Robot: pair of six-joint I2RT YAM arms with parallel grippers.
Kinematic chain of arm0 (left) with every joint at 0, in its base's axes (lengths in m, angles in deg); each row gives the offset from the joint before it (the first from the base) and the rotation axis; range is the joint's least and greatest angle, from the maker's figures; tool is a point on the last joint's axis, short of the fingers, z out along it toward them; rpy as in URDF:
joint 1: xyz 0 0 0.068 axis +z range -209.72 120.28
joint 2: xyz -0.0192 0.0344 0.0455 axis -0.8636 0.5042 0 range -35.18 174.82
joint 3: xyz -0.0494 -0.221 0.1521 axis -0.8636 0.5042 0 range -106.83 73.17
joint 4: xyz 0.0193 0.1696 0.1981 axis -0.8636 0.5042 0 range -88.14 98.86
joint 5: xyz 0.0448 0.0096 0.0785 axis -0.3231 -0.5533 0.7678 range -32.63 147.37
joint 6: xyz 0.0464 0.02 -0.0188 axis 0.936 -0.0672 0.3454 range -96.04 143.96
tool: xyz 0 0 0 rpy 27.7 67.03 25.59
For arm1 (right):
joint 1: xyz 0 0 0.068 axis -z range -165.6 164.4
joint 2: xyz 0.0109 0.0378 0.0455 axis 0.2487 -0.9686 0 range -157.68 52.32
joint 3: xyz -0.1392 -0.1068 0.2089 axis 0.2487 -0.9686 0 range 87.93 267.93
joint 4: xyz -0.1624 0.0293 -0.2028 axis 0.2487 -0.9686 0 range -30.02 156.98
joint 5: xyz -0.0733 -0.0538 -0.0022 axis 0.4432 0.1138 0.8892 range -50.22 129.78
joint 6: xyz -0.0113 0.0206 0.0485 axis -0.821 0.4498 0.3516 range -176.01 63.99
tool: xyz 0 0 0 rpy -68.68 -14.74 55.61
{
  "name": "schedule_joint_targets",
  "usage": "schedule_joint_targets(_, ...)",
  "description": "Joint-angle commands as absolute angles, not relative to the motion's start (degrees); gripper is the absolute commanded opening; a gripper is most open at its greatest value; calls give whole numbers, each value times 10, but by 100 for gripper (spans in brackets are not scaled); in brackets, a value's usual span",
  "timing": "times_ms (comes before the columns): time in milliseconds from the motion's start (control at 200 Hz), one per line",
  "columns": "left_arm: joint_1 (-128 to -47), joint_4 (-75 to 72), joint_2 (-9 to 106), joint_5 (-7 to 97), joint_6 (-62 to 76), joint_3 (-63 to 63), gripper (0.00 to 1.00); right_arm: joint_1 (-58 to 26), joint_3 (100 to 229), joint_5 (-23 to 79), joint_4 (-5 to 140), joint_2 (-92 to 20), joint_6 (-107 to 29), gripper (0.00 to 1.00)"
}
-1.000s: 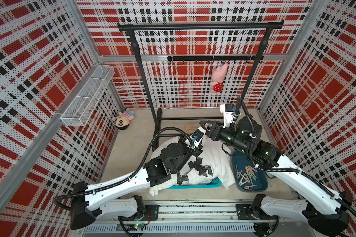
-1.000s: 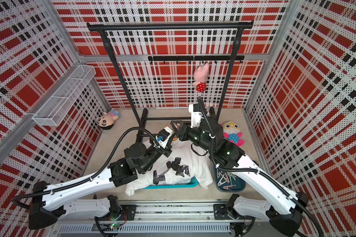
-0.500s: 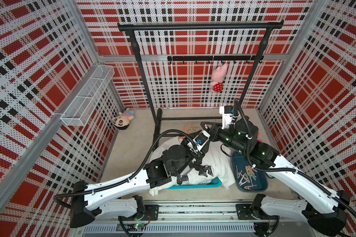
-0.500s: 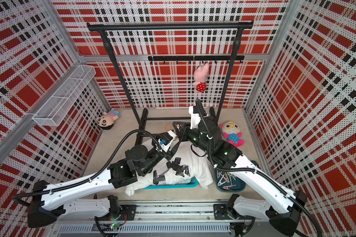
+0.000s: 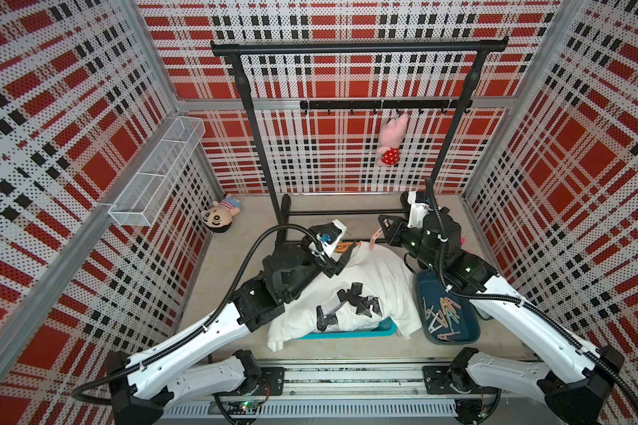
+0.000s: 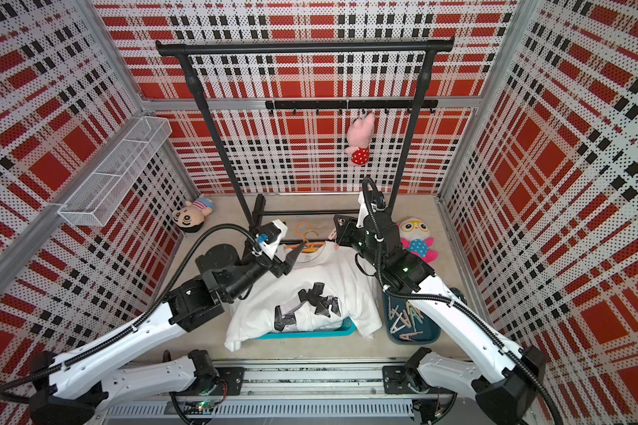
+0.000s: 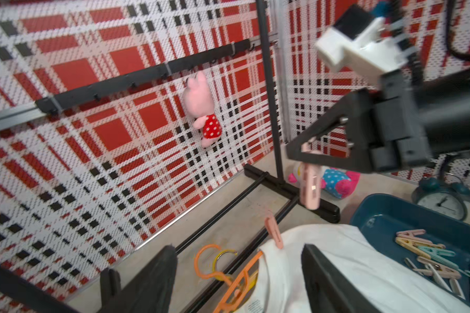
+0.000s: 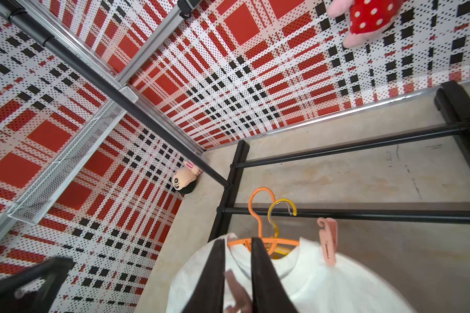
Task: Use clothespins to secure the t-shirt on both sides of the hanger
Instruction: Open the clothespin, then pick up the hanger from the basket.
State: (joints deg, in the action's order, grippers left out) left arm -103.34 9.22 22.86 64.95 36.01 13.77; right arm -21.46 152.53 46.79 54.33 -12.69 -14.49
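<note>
Both top views: shirt over basket, spare pegs in tray beside it.
L wrist: L claw wide open over collar; R claw pinching pink peg.
R wrist: 2nd peg on shirt shoulder, at hanger end.

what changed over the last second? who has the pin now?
The left gripper opened and pulled back from the collar. The right gripper closed on the pink clothespin, holds it alone and has drawn slightly toward its own side. It looks like a handover. Unchanged: the white t-shirt on the orange hanger, the second pink clothespin clipped at its shoulder, and the spare clothespins in the teal tray.
</note>
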Motion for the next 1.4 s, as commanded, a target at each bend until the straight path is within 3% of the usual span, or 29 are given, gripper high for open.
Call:
schedule_joint_targets(0, -955, 213, 232, 540, 328, 88, 79, -189, 1515, 469, 550, -129, -166, 0)
schedule_joint_targets(351, -853, 429, 231, 618, 349, 96, 83, -171, 1538, 440, 583, -180, -275, 0)
schedule_joint_targets(606, -824, 405, 289, 653, 347, 114, 74, -170, 1533, 400, 619, -193, -292, 0)
schedule_joint_targets(882, -815, 430, 333, 734, 319, 131, 73, -170, 1535, 374, 618, -205, -309, 0)
schedule_joint_targets(1398, -853, 368, 367, 685, 340, 170, 62, -171, 1576, 335, 575, -244, -361, 0)
